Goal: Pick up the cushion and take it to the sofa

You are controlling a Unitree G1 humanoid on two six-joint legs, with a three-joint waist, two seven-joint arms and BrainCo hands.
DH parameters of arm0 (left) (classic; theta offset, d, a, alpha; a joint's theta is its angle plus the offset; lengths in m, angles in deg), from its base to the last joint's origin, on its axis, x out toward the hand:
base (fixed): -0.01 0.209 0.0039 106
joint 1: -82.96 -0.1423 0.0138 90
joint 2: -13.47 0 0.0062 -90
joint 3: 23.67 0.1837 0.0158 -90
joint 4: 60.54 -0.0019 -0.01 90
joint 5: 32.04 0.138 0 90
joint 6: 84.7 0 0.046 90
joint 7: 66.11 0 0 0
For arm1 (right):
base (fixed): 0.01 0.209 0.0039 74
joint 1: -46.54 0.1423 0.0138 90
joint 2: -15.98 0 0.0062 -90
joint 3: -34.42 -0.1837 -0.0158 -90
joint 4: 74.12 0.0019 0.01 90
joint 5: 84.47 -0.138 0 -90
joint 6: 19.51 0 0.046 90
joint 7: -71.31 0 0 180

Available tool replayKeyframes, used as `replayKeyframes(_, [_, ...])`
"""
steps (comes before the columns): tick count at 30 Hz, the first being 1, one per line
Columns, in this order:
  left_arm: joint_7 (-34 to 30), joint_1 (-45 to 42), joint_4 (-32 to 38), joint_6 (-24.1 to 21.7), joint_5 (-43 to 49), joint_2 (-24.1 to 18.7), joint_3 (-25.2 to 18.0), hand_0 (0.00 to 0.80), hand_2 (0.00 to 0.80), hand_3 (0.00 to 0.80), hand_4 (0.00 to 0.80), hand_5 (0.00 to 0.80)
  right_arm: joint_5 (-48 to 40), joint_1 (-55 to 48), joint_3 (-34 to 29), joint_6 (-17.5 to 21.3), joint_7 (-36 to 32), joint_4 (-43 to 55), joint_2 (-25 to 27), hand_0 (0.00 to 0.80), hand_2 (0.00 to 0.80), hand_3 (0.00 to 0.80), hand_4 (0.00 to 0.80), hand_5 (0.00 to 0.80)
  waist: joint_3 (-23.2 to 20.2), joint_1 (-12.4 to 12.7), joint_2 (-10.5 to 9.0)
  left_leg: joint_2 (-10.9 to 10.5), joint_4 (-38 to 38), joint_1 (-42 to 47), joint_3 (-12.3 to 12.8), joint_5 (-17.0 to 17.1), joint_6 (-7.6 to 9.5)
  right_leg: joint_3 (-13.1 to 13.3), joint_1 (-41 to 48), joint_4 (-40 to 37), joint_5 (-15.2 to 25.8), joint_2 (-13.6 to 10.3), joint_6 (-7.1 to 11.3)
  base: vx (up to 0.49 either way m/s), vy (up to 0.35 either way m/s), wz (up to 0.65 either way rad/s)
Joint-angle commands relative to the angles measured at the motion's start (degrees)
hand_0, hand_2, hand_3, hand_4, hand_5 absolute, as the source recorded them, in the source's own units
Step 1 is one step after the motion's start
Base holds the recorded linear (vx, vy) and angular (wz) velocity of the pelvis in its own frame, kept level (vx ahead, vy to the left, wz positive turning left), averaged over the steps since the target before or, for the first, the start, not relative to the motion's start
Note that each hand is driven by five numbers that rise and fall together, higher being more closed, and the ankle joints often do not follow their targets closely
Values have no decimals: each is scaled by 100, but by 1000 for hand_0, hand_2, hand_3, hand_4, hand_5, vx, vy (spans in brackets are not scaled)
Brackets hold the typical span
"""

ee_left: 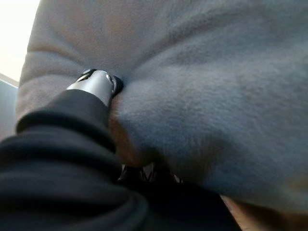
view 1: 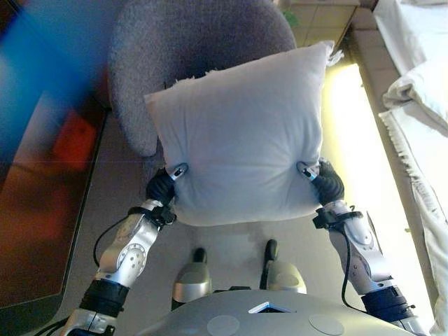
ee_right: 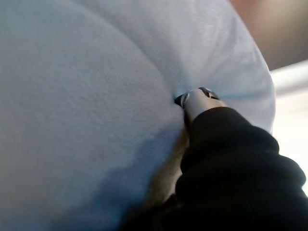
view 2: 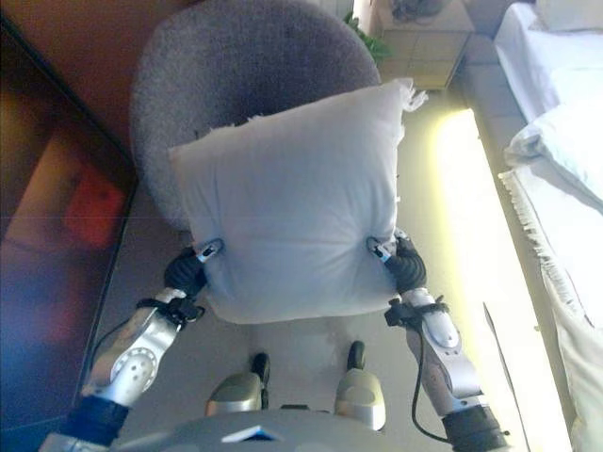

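The white cushion [view 1: 241,136] is held up off the floor between the two hands, in front of the grey round-backed sofa chair [view 1: 175,49]; its far edge overlaps the chair's seat, though whether it touches cannot be told. The left hand [view 1: 168,183] clamps the cushion's near left corner: its thumb [ee_left: 96,84] digs into the top face and dents the fabric, while the fingers are hidden under the cushion. The right hand [view 1: 320,178] grips the near right corner the same way, thumb [ee_right: 197,98] pressed into the cloth and fingers out of sight below. A bed with white bedding [view 1: 420,91] lies along the robot's right.
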Motion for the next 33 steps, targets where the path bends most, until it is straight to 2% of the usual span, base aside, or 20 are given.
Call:
replayKeyframes(1, [-429,366,1164,-1403,429,8,-363,800,800,800,800,800,559,287,-254,966,458,1064,148,800,800,800,800,800,-382,128,-108,-72,-229,-81,-82,161,381,-8,366,189,-416,-48,189,34,22,1])
replayKeyframes(3, [-180,513,1162,-1560,556,69,-306,800,800,800,800,800,655,406,-191,1033,625,1041,94,800,800,800,800,800,-404,129,-127,-57,-296,-10,-107,154,366,-34,453,123,-410,-48,207,41,29,3])
replayKeyframes(6, [55,661,1090,-1752,761,110,-223,800,800,800,800,800,721,542,-106,924,719,1079,50,800,800,800,800,800,-428,113,-152,-68,-327,81,-135,114,368,-30,525,92,-412,-75,229,48,47,-1])
replayKeyframes(12, [-99,650,1082,-1605,785,99,-271,800,800,800,800,800,672,598,-48,812,673,1117,96,800,800,800,800,800,-396,155,-164,-116,-290,171,-122,25,399,-92,536,129,-367,-226,325,41,81,0])
replayKeyframes(15, [-101,665,936,-1415,749,70,-294,800,800,800,800,800,598,585,-28,672,719,1084,49,800,800,800,800,800,-326,162,-161,-244,-236,193,-178,-51,489,-67,387,506,-321,-359,322,59,124,-1])
replayKeyframes(17, [-138,634,864,-1348,644,35,-297,800,800,800,800,800,632,558,23,610,797,1064,-13,800,800,800,800,800,-249,147,-154,-330,-154,149,-199,-87,596,-17,137,1089,-289,-381,304,27,123,0])
replayKeyframes(18, [-171,609,831,-1362,640,24,-312,800,800,800,800,800,625,550,41,598,816,1050,-27,800,800,800,800,800,-226,145,-156,-355,-119,130,-208,-96,627,2,41,1259,-275,-365,290,28,102,-2])
replayKeyframes(21, [-238,461,785,-1468,587,-29,-381,800,800,800,800,800,499,566,141,638,701,912,-39,800,800,800,800,800,-104,175,-128,-391,-116,148,-136,-76,683,-169,-271,1752,-210,-202,263,45,43,-14])
replayKeyframes(23, [-285,540,753,-1462,516,-45,-309,800,800,800,800,800,577,588,270,684,775,750,-12,800,800,800,800,800,-103,120,-159,-453,-115,122,-238,-55,738,148,-146,1213,-467,165,121,121,-48,-30])
replayKeyframes(25, [-267,619,801,-1369,495,-15,-241,800,800,800,800,800,652,605,311,704,869,697,26,800,800,800,800,800,-113,75,-226,-524,-35,116,-288,-108,757,320,6,766,-440,268,84,163,-120,4])
replayKeyframes(27, [-120,775,826,-1265,587,46,-105,800,800,800,800,800,677,677,339,711,953,566,30,800,800,800,800,800,-116,6,-348,-602,192,89,-258,-271,793,555,64,494,-370,359,64,184,-230,24])
replayKeyframes(29, [-15,797,813,-1205,615,83,-86,800,800,800,800,800,605,751,316,648,930,508,67,800,800,800,800,800,-131,29,-398,-631,523,30,-238,-437,787,552,119,528,-436,357,14,114,-225,23])
replayKeyframes(31, [109,750,852,-1214,609,88,-54,800,800,800,800,800,401,714,244,496,875,719,272,800,800,800,800,800,-103,64,-548,-732,1567,-256,-166,-775,735,502,144,496,-441,279,-88,85,-264,5])
replayKeyframes(32, [136,716,888,-1249,624,66,-44,800,800,800,800,800,348,690,244,514,875,759,377,800,800,800,800,800,-81,73,-582,-696,2077,-432,-111,-750,678,469,155,470,-451,268,-170,50,-227,2])
replayKeyframes(33, [240,697,916,-1267,654,76,1,800,800,800,800,800,335,685,243,519,869,773,466,800,800,800,800,800,-24,88,-621,-685,2810,-732,-86,-585,613,421,165,476,-447,253,-271,64,-223,4])
